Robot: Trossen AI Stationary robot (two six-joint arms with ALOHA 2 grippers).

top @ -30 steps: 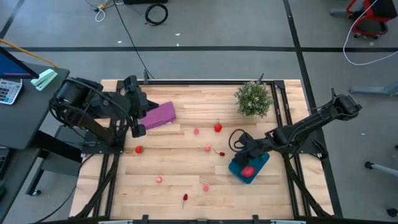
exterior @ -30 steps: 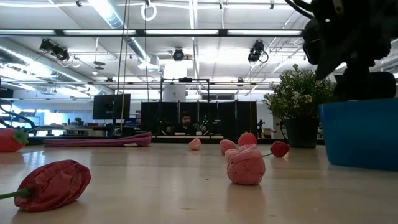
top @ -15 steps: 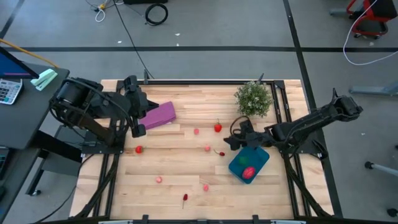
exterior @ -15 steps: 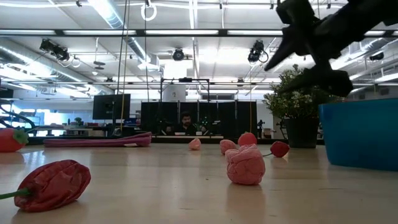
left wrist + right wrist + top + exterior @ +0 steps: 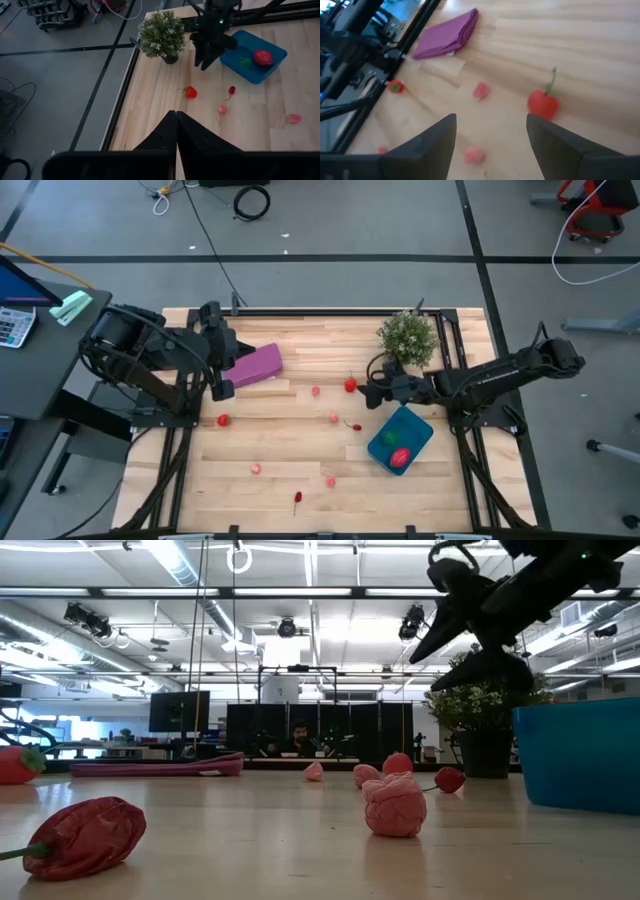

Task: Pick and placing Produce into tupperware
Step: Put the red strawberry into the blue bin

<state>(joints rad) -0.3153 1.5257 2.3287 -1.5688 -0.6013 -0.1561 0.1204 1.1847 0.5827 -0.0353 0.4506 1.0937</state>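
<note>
- The right tool (image 5: 371, 394) hangs above the light wooden table (image 5: 280, 450), just beside the red toy fruit with a green stem (image 5: 350, 385) and between the bushy green potted plant (image 5: 407, 338) and the shallow teal-blue plastic tupperware (image 5: 410, 426). Its two dark fingers (image 5: 427, 145) stand spread apart with nothing between them.
- In the right wrist view, that red stemmed fruit (image 5: 543, 103) lies ahead of the spread fingers, with a small pink piece (image 5: 480, 90) farther off.
- The tupperware sits on the table's right half and holds a red-pink knobbly fruit (image 5: 399, 457) and a small green piece (image 5: 390, 438).
- Other produce lies loose on the wood: a pink piece (image 5: 334, 418), a small dark red one with a stem (image 5: 354, 426), a red one near the left edge (image 5: 223, 420), and pink and red bits along the front (image 5: 256, 469) (image 5: 297, 498).
- The left tool (image 5: 222, 388) waits over the table's left side, beside the flat purple folded object (image 5: 254, 365); in the left wrist view its fingers (image 5: 172, 132) are pressed together, holding nothing.
</note>
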